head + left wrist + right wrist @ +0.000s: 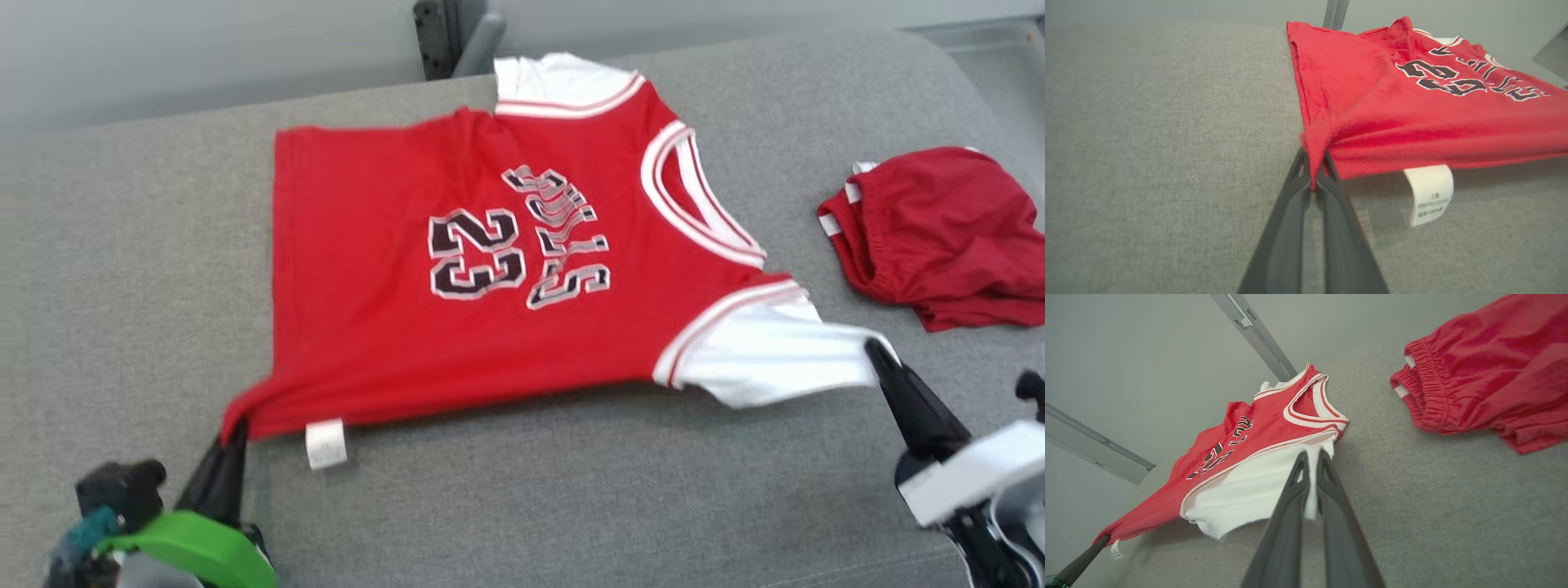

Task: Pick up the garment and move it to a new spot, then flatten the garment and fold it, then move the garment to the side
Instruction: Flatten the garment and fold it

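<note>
Red jersey [490, 269] marked 23 lies spread across the middle of the grey fabric surface [571, 490], reaching its far edge. Left gripper [237, 429] is clenched on the jersey's near hem corner. Right gripper [878, 351] grips its white sleeve. Red shorts [939, 237] lie apart near the right edge.

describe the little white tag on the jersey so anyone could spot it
Across the grey upholstered surface stretches a red number 23 jersey. Beside its corner pinched by the left gripper hangs a care label: a small white printed tab, unlike the jersey's broad white sleeves.
</note>
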### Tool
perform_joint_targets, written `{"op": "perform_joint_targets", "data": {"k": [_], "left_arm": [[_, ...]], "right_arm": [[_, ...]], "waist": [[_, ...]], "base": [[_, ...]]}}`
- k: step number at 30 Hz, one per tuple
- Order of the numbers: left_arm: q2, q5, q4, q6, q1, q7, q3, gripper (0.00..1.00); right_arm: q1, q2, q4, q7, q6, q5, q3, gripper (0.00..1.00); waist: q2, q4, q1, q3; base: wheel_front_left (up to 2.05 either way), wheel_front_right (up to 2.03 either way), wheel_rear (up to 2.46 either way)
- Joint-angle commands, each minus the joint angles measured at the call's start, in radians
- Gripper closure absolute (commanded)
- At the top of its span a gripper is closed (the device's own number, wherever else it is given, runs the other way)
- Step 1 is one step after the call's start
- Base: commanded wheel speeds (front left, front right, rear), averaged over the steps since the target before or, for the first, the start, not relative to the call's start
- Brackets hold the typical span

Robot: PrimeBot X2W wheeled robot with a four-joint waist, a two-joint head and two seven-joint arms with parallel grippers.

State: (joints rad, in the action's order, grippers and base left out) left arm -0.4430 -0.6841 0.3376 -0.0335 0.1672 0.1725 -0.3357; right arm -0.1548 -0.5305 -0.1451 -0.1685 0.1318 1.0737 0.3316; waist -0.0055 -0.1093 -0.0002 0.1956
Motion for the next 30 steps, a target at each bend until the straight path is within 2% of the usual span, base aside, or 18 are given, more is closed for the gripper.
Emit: {"op": "perform_joint_targets", "data": {"k": [1, 6, 9, 11, 16, 21, 25, 30], "left_arm": [[0.007, -0.007, -0.054, 0.043, -0.088, -0.005, 0.001, 1.00], [0.055, -0.033, -0.280, 0.187, -0.361, -0.024, -0.009, 1.00], [0.081, -0.036, -0.382, 0.245, -0.455, -0.053, -0.039, 1.00], [0.091, -0.034, -0.430, 0.268, -0.480, -0.075, -0.055, 1.00], [0.048, -0.005, -0.486, 0.277, -0.394, -0.193, -0.094, 1.00], [0.017, 0.013, -0.472, 0.276, -0.262, -0.307, -0.104, 1.00], [0.031, 0.003, -0.415, 0.260, -0.137, -0.391, -0.122, 1.00], [0.076, -0.019, -0.296, 0.232, 0.001, -0.466, -0.148, 1.00]], "right_arm": [[0.080, -0.027, 0.023, 0.001, -0.002, 0.016, -0.031, 1.00], [0.323, -0.057, 0.107, -0.001, -0.002, 0.043, -0.121, 1.00], [0.422, -0.030, 0.148, -0.010, -0.002, 0.055, -0.169, 1.00], [0.455, -0.008, 0.174, -0.001, -0.002, 0.049, -0.182, 1.00], [0.371, 0.051, 0.195, 0.077, -0.001, -0.024, -0.181, 1.00], [0.196, 0.109, 0.126, 0.171, -0.001, -0.088, -0.188, 1.00], [0.071, 0.150, 0.028, 0.236, -0.001, -0.149, -0.207, 1.00], [-0.042, 0.188, -0.075, 0.291, -0.001, -0.204, -0.212, 1.00]], "waist": [[0.0055, 0.042, 0.0002, -0.115], [0.0055, 0.055, 0.0002, -0.129], [0.0055, 0.068, 0.0002, -0.121], [0.0055, 0.071, 0.0002, -0.119], [0.0055, 0.068, 0.0002, -0.116], [0.0055, 0.068, 0.0002, -0.120], [0.0055, 0.089, 0.0002, -0.129], [0.0055, 0.111, 0.0002, -0.127]], "base": [[0.00, 0.00, 0.00], [0.00, 0.00, 0.00], [0.00, 0.00, 0.00], [0.00, 0.00, 0.00], [0.00, 0.00, 0.00], [0.00, 0.00, 0.00], [0.00, 0.00, 0.00], [0.00, 0.00, 0.00]]}}
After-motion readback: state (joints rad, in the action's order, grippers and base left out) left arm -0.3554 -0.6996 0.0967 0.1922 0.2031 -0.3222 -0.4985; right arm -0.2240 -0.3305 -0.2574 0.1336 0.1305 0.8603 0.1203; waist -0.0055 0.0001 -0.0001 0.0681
